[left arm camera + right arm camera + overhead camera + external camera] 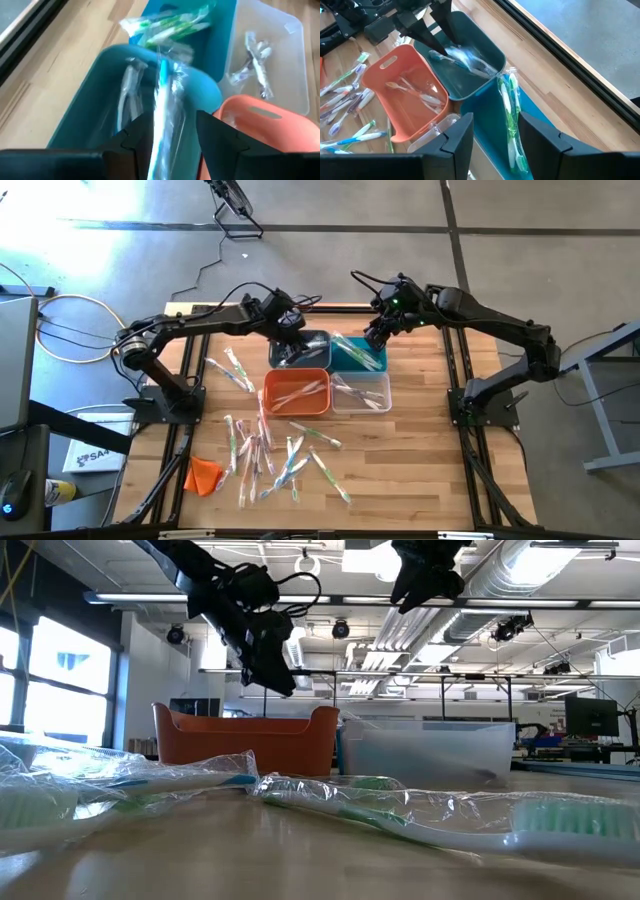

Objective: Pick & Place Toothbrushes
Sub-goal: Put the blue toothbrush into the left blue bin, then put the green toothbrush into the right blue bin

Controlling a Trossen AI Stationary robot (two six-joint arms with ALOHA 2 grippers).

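On the left, loose toothbrushes [270, 455] lie on the wooden table [400, 470] near an orange lump [204, 474]. They look light and slippery in shiny wrappers, best pinched at the stiff handle. The left gripper [291, 346] hangs over the dark grey bin [300, 350], jaws apart, a blue toothbrush [162, 107] dropping between them. The right gripper [378, 332] waits over the teal bin [357, 360], jaws apart, holding nothing.

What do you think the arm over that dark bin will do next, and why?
Probably lift away for another brush. The left gripper stands open above the dark grey bin, a blue toothbrush lies below it, and many toothbrushes wait on the table.
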